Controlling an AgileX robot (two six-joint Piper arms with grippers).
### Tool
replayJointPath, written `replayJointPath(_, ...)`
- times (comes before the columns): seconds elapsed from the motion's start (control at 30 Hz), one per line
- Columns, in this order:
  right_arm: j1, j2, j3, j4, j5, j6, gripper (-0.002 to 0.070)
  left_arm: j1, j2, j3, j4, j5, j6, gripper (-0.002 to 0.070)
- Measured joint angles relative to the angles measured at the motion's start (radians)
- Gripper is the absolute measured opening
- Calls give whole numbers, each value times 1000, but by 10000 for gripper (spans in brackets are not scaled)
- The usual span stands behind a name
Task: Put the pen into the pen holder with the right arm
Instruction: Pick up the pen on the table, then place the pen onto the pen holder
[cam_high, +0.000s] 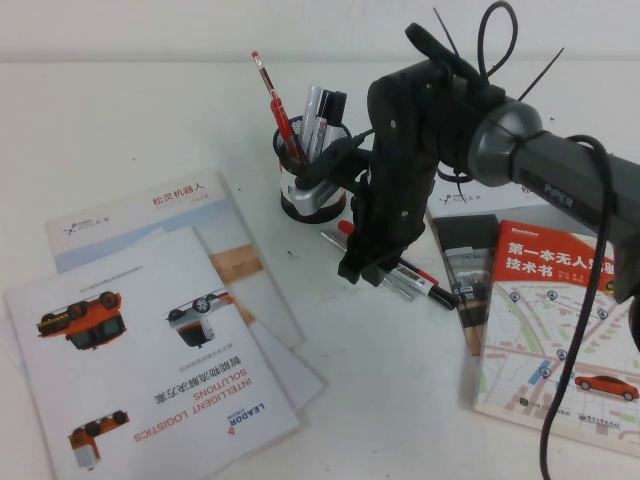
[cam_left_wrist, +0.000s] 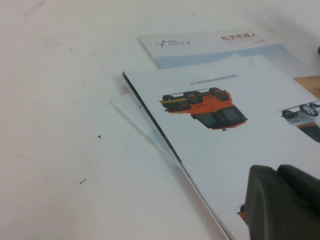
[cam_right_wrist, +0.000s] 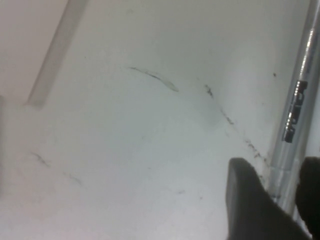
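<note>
The thin silver-grey pen (cam_right_wrist: 292, 100) lies on the white table, and in the high view only a short piece of it (cam_high: 398, 284) shows under the arm. My right gripper (cam_high: 362, 262) is down at the table just right of the pen holder. In the right wrist view its two fingers (cam_right_wrist: 274, 167) sit close against both sides of the pen. The black mesh pen holder (cam_high: 312, 170) stands upright with a red pen (cam_high: 272, 100) and markers in it. My left gripper (cam_left_wrist: 282, 200) is shut and empty, out of the high view.
A marker with a red end and a black cap (cam_high: 430, 287) lies beside the pen. A book (cam_high: 560, 320) lies at the right. Brochures (cam_high: 150, 330) overlap at the left; they also show in the left wrist view (cam_left_wrist: 225, 100). Cables hang off the right arm.
</note>
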Motion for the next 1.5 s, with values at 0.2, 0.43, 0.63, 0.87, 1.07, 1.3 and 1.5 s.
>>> replayJointPath(0.2,0,28,-2,-21,0,0,208,0,0,0,0,0,0,-2)
replayJointPath(0.43,0,60,-6,-39,-2,0,209,0,0,0,0,0,0,-2)
replayJointPath(0.63,0,71,-10,-41,-4,0,207,0,0,0,0,0,0,-3)
replayJointPath(0.87,0,71,-10,-25,-4,43,83,0,0,0,0,0,0,-2)
replayJointPath(1.07,2,10,3,37,-4,81,83,0,0,0,0,0,0,-2)
replayJointPath(1.3,5,-193,154,106,-7,85,83,0,0,0,0,0,0,-3)
replayJointPath(1.5,10,-413,537,303,-298,38,83,0,0,0,0,0,0,-3)
